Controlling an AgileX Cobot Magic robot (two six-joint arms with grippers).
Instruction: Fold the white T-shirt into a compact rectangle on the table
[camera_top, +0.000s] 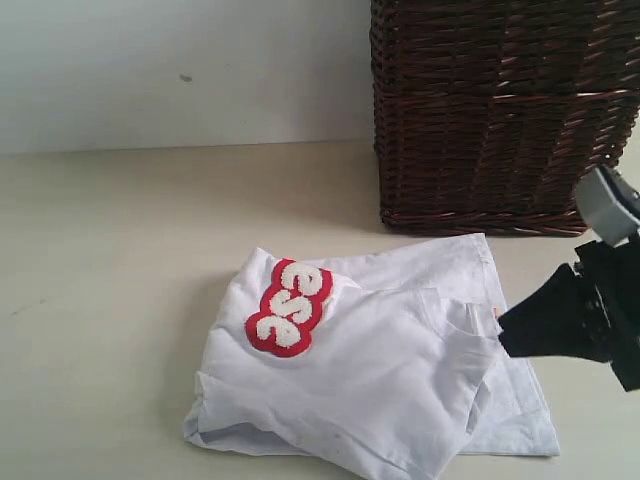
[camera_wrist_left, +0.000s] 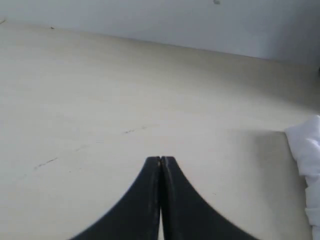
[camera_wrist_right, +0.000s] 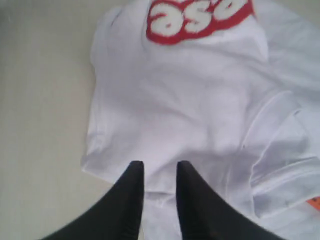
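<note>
As right gripper (camera_wrist_right: 159, 167) is hovering part-open at the white T-shirt (camera_top: 370, 370) edge

Its jaws are standing slightly apart, gripping nothing. The shirt is lying rumpled on the table (camera_top: 100, 300), long axis left-right, lettering (camera_top: 288, 307) at its left end. The left gripper (camera_wrist_left: 160, 159) is sitting closed, empty.

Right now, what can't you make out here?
- Soft white cotton T-shirt: lower edge cut by the exterior view's bottom edge; a fold hides part of its red-outlined lettering.
- Dark brown wicker basket: top cropped in the exterior view, contents unseen.
- Right jaws: apart; cloth contact unclear in the right wrist view.
- Left arm: outside the exterior view.
</note>
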